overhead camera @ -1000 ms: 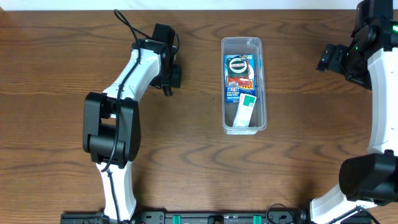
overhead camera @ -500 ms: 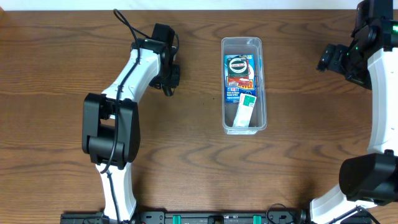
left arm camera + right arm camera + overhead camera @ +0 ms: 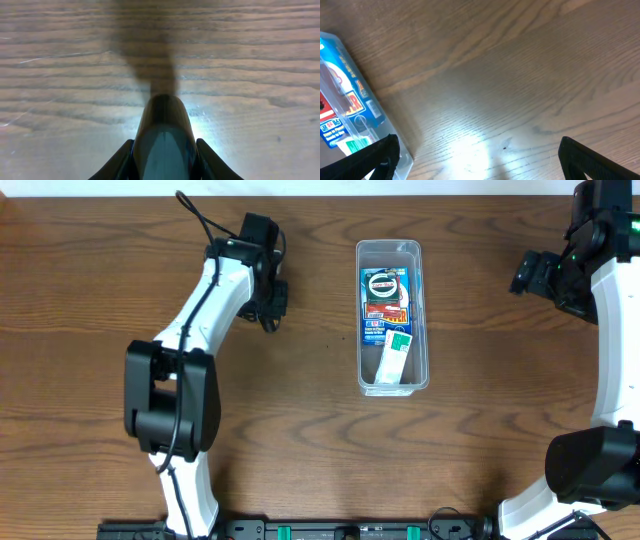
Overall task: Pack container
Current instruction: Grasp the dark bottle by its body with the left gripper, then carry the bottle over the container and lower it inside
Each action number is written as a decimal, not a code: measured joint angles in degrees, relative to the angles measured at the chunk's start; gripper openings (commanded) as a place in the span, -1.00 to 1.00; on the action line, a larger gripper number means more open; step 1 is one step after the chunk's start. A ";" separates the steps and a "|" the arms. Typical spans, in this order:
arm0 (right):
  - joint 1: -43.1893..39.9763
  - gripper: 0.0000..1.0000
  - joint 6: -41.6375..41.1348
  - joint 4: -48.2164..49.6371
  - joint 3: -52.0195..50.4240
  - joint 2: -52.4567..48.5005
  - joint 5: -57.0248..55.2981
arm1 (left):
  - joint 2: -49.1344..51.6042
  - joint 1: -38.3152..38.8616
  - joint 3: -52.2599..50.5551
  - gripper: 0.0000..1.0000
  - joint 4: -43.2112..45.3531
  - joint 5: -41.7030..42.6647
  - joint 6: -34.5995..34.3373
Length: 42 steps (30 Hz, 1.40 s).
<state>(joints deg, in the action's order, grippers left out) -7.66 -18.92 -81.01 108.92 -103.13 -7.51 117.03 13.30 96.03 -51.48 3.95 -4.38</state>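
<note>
The container (image 3: 424,320) is a long clear bin at the table's centre. It holds a blue and red packet (image 3: 386,292) and a white and green tube (image 3: 394,355). My left gripper (image 3: 270,315) is left of the container, over bare wood. In the left wrist view the left gripper (image 3: 165,146) is shut on a dark glossy rounded item (image 3: 162,117). My right gripper (image 3: 528,275) is far right of the container. In the right wrist view the right gripper (image 3: 479,150) is wide open and empty, and the container's corner (image 3: 395,150) shows at the left.
The brown wooden table (image 3: 300,440) runs under everything. The left arm's white links (image 3: 195,320) stretch from the front edge up to the back left. The right arm (image 3: 610,330) runs along the right edge.
My left arm has risen a little, and its gripper has closed on the dark item. The right arm and the container have not moved.
</note>
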 measured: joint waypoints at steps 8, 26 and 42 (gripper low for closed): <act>0.00 0.99 0.00 -0.02 0.00 0.00 0.00 | -14.01 2.99 0.00 -0.34 -0.72 2.84 -0.35; 0.00 0.99 0.00 0.00 0.00 0.00 0.00 | -22.34 25.40 0.00 -0.34 2.62 3.50 -14.10; 0.00 0.98 0.00 0.00 0.00 0.00 0.00 | -14.03 28.44 0.00 -0.35 3.93 1.27 -27.34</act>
<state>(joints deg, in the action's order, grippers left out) -7.66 -18.92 -81.01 108.92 -103.13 -7.51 103.00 41.74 96.03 -47.55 5.21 -31.73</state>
